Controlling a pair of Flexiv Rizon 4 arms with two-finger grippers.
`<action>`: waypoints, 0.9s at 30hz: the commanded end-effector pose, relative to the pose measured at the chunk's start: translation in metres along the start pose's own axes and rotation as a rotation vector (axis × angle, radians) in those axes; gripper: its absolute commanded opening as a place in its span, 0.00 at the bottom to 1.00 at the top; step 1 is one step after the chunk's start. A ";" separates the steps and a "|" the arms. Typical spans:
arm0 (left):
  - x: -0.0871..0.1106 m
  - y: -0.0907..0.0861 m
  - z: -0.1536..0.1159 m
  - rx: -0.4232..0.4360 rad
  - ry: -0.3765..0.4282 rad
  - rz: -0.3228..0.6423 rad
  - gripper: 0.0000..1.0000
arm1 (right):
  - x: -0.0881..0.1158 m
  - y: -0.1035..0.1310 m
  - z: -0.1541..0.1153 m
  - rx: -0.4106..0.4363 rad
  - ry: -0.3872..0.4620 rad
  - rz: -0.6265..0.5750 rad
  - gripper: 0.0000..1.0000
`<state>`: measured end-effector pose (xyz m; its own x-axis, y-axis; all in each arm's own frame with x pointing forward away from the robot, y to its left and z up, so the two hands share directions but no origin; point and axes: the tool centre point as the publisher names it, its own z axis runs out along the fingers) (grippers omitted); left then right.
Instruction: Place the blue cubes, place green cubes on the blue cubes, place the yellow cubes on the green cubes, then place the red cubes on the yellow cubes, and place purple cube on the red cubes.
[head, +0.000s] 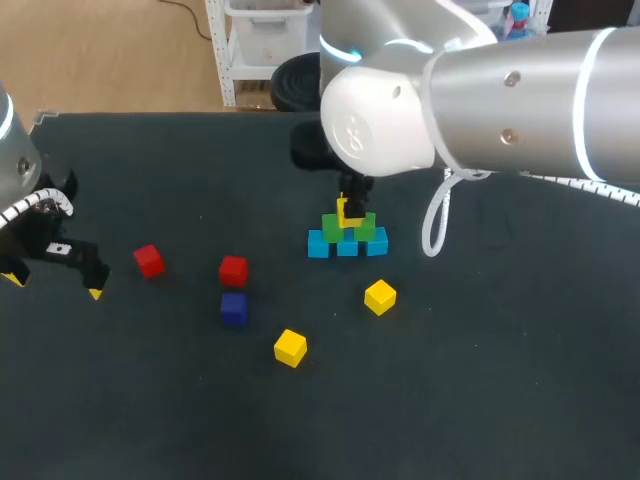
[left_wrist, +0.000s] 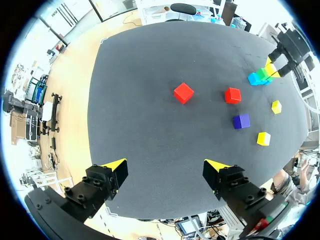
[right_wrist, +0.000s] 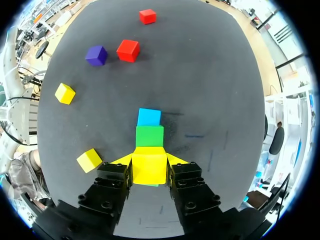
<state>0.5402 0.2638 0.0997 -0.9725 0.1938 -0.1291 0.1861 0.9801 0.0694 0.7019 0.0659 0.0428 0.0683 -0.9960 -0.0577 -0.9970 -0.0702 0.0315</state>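
Three blue cubes (head: 347, 246) form a row mid-table, with two green cubes (head: 364, 226) on top. My right gripper (right_wrist: 149, 161) is shut on a yellow cube (right_wrist: 149, 167), held just above the green cubes (right_wrist: 149, 135); a blue cube (right_wrist: 149, 117) shows beyond. In the head view that yellow cube (head: 349, 214) shows under the right wrist. Loose on the table lie two red cubes (head: 148, 260) (head: 233, 270), a purple cube (head: 234, 308) and two yellow cubes (head: 290, 347) (head: 380, 297). My left gripper (left_wrist: 165, 169) stands open and empty at the left edge, far from the cubes.
The dark table mat (head: 480, 380) has bare room at the front right and far left. A white cable loop (head: 437, 225) hangs from my right arm beside the stack.
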 end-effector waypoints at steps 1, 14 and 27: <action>0.000 0.001 0.000 0.004 -0.001 0.002 1.00 | 0.002 0.000 0.000 0.000 -0.002 0.003 0.00; 0.000 0.001 0.000 0.004 -0.001 0.002 1.00 | 0.000 -0.001 0.003 -0.004 -0.003 -0.006 0.04; 0.000 0.001 0.000 0.004 -0.001 0.002 1.00 | -0.001 -0.001 0.005 -0.011 0.002 -0.006 0.09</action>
<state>0.5401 0.2638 0.0997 -0.9725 0.1938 -0.1290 0.1861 0.9801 0.0694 0.7016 0.0659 0.0417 0.0739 -0.9956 -0.0569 -0.9964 -0.0761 0.0365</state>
